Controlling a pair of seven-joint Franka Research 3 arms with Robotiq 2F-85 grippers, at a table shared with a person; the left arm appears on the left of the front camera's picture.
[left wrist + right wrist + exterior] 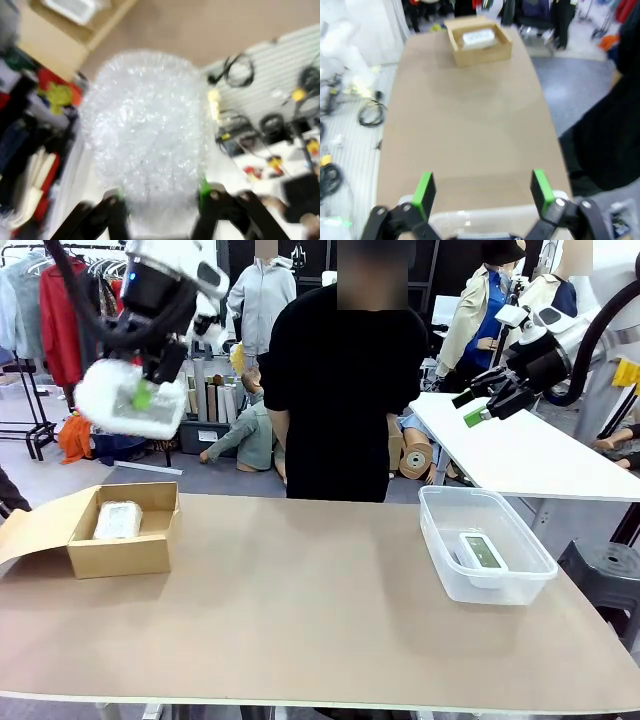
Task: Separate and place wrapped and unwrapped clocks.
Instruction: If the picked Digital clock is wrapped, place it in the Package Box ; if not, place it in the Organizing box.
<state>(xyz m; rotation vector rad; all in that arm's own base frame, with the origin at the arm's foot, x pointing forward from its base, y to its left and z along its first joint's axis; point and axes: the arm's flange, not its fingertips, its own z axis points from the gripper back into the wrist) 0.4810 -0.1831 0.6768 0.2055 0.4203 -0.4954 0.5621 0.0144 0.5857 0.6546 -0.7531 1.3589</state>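
A rounder bubble-wrapped bundle (130, 400) is clamped in the left hand (143, 395) above the cardboard box (120, 545); the right hand (480, 412) is held apart.

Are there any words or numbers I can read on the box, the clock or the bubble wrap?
None can be read.
Clock screen: too small to make out digits.
Cardboard box: no print visible.
Bubble-wrapped bundle in the left gripper: no label visible.

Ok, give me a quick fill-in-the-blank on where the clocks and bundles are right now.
1. The left gripper holds a bundle wrapped in ____ wrap.
2. The other bundle lies in the ____ box.
3. The bare clock lies in the clear ____.
4. The right gripper is ____.

Missing: bubble; cardboard; tub; open
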